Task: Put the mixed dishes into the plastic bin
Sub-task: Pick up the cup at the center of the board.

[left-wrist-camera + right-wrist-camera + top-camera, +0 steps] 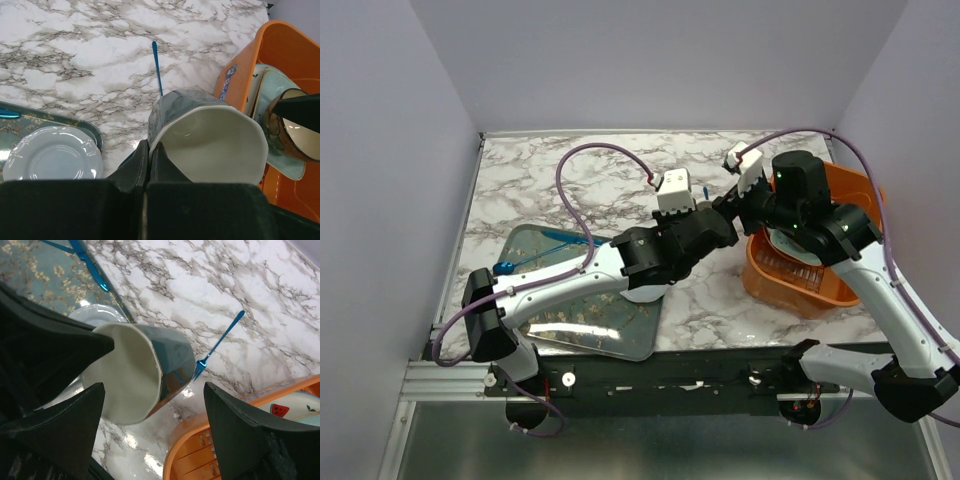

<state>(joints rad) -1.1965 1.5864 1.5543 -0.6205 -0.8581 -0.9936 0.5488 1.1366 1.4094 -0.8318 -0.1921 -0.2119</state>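
Note:
My left gripper (148,147) is shut on the rim of the dark green mug (210,140), which has a cream inside, and holds it tilted above the marble beside the orange plastic bin (285,45). In the bin lie a brown bowl (295,130) and a mint dish (280,95). A plate with a red wedge (295,407) shows in the right wrist view. My right gripper (160,427) is open and empty, over the bin's left rim (220,450), with the mug (145,365) just ahead of it. In the top view both grippers, left (720,215) and right (752,205), meet beside the bin (850,185).
A dark floral tray (580,315) lies at the front left with a white scalloped plate (52,160) and a blue utensil (535,255) on it. A blue fork (157,67) lies on the marble beyond the mug.

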